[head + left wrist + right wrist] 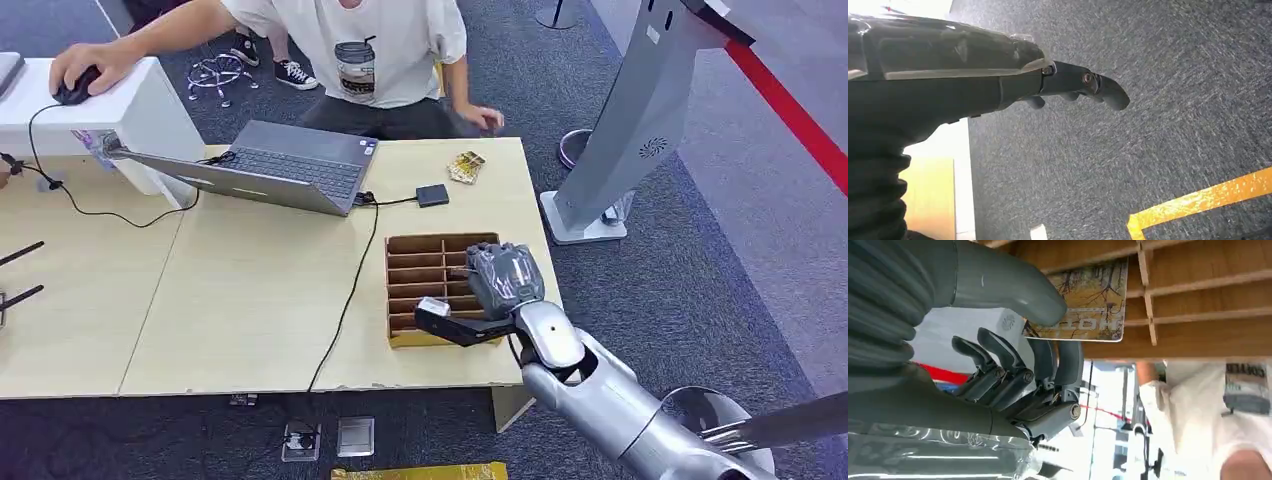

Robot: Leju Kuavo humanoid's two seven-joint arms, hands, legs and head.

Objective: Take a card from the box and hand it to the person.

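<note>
1. Fingers (pixel 1068 357) and thick thumb of the right hand (pixel 503 280): pinching a card (pixel 1088 305) printed with bare trees, held over the box.
2. Box (pixel 420 262): brown cardboard, divided into slots, on the right part of the wooden table (pixel 250 300), directly under the right hand.
3. Left hand (pixel 1073 87): hanging above grey carpet, fingers slightly curled, holding nothing.
4. Person (pixel 370 50): white T-shirt, seated at the table's far side behind an open laptop (pixel 270 165).
5. Loose cards (pixel 466 166): small stack near the table's far edge.
</note>
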